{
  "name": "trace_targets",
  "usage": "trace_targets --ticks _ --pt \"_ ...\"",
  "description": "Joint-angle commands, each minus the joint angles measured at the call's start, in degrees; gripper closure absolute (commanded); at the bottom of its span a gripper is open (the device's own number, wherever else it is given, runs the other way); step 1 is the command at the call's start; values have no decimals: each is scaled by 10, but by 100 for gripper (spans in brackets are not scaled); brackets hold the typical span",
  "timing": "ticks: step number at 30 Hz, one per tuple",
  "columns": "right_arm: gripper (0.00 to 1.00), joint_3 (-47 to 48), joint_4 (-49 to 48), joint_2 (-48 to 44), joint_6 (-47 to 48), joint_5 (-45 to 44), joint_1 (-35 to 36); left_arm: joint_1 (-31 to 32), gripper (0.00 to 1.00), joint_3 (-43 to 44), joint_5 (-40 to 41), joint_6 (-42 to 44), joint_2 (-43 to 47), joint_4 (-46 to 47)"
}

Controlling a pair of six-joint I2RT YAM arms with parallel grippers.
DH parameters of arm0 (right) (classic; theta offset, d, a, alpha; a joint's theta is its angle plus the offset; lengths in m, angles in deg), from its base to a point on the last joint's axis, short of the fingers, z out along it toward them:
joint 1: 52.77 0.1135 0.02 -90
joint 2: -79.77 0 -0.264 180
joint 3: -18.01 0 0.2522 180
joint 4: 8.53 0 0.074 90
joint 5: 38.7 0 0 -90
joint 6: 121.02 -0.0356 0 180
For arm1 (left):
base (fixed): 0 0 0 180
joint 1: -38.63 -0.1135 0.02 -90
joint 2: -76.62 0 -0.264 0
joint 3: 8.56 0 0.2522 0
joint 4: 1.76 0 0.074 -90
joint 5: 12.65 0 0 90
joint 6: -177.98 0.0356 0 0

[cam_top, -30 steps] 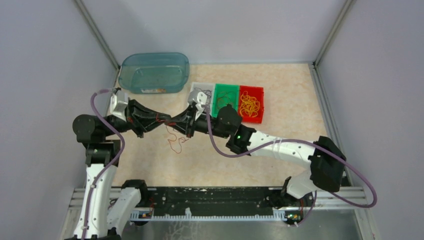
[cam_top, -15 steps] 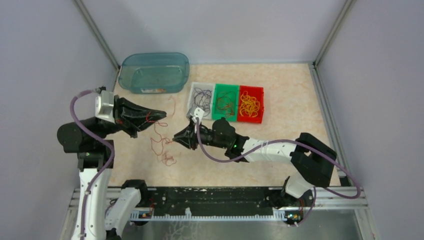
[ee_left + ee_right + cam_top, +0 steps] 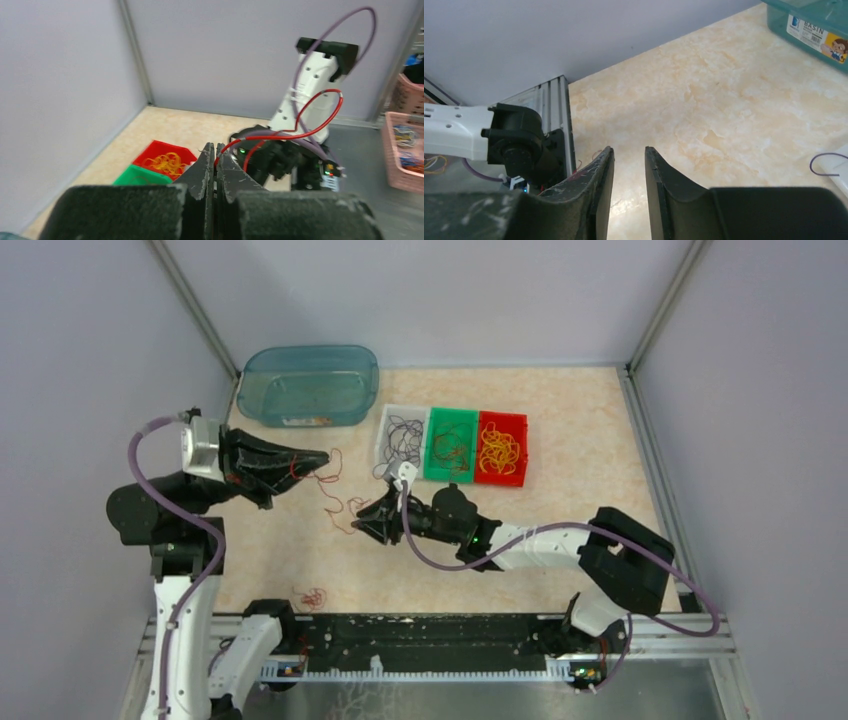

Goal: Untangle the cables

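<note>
- Cables: one red cable point(image 3: 340, 106) is pinched in the left tool point(image 3: 215, 150), which holds it up off the counter point(image 3: 560, 440). Its loose end curls down to end near the right tool point(image 3: 629, 152).
- A small red clump point(image 3: 310, 597) lies by the counter's near edge, well apart from both tools.
- Left tool: clamped tight on the red cable. Right tool: narrowly parted, nothing between its fingers.
- Step in hand, as I judge it: drawing this strand clear so it can be sorted. To do it well, hold the left grip high so the loops hang free. The right tool should close on one single strand low down, then pull gently so the curls slip and do not tighten.
- Counted: two tools and two red pieces outside the trays.
- Three trays sit side by side: white tray point(image 3: 386, 430) with black cables, green tray point(image 3: 452, 413) with dark red, red tray point(image 3: 523, 445) with yellow.
- One teal basin point(image 3: 300, 365) stands at the back.
</note>
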Motion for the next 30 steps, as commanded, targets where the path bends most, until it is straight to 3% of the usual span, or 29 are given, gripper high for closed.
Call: trace_targets --ticks 1,3,6,10,14,15,17,18,25,30 --pt "67 -33 -65 -40 25 -21 18 3 97 38 77 87 -3 -59" --pt "63 -51 -49 -50 32 -43 21 3 97 44 138 155 -20 -129" --pt "59 -103 -65 -91 31 -104 20 3 98 49 135 233 -64 -231" --pt "52 -137 -72 -164 21 -118 1 3 98 11 115 267 -90 -272" --pt "41 -110 -41 -210 7 -67 -27 7 98 -29 123 284 -90 -281" --pt "33 -101 -45 -212 -1 -50 -34 9 98 -36 128 292 -89 -286" --pt "7 -71 -44 -207 -3 -29 -36 13 98 -47 134 301 -88 -298" --pt "3 -51 -38 -197 -1 -17 -36 15 98 -50 133 306 -89 -306" --pt "2 77 -7 -95 25 23 -35 35 98 -70 138 318 -84 -333" --pt "3 117 23 -46 44 56 -36 36 98 -68 125 308 -78 -339"
